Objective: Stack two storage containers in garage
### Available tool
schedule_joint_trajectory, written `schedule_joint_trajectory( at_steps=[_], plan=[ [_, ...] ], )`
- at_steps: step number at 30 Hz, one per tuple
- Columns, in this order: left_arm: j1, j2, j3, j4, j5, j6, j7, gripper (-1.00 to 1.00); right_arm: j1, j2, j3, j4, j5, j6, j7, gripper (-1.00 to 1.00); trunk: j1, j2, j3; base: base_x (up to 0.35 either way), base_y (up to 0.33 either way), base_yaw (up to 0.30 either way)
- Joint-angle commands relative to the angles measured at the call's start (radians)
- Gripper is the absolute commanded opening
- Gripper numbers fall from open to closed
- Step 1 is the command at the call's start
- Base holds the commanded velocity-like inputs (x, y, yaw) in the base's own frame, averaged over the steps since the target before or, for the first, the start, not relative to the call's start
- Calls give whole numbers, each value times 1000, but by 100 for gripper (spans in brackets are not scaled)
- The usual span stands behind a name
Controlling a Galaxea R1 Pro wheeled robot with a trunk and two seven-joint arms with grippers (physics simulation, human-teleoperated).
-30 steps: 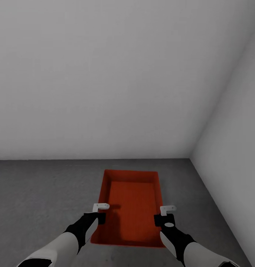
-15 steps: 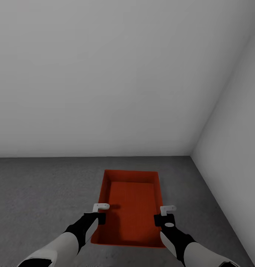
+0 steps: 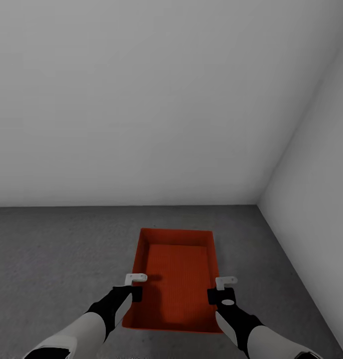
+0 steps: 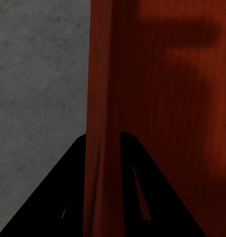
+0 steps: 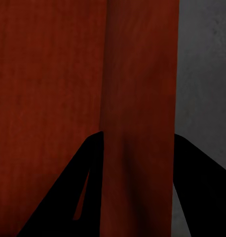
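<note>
My left gripper (image 3: 135,285) has its two dark fingers (image 4: 68,197) astride the left long wall of the orange-red rectangular tray-like storage container (image 3: 177,279), one finger outside, one inside, closed on that wall as far as the left wrist view shows. My right gripper (image 3: 222,289) straddles the opposite long wall the same way; in the right wrist view the wall runs between the fingers (image 5: 58,202) with a wider gap, so I cannot tell whether they press on it or merely stand around it. Taking both long sides keeps the shallow bin level and stops it swinging between the arms.

The container sits just ahead of me over the rough dark grey concrete floor (image 3: 56,259), long axis pointing away, near the right-hand corner where two plain white walls (image 3: 141,99) meet. Whether its bottom rests on the concrete or hangs just above, I cannot tell. I judge this to be the garage, with one bin being set down as the base of the stack.
</note>
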Motion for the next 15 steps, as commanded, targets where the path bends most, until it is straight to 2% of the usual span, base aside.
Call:
schedule_joint_trajectory(
  at_steps=[1, 15],
  plan=[
    [0, 0, -15, -5, -17, 8, 10, -100, -1, -1, 10, 20, -20, -5, -11, -100, 4, -8, -5, 0, 0, 0],
    [0, 0, -15, -5, -17, 8, 10, -100, -1, -1, 10, 20, -20, -5, -11, -100, 58, -106, -71, 0, 0, 0]
  ],
)
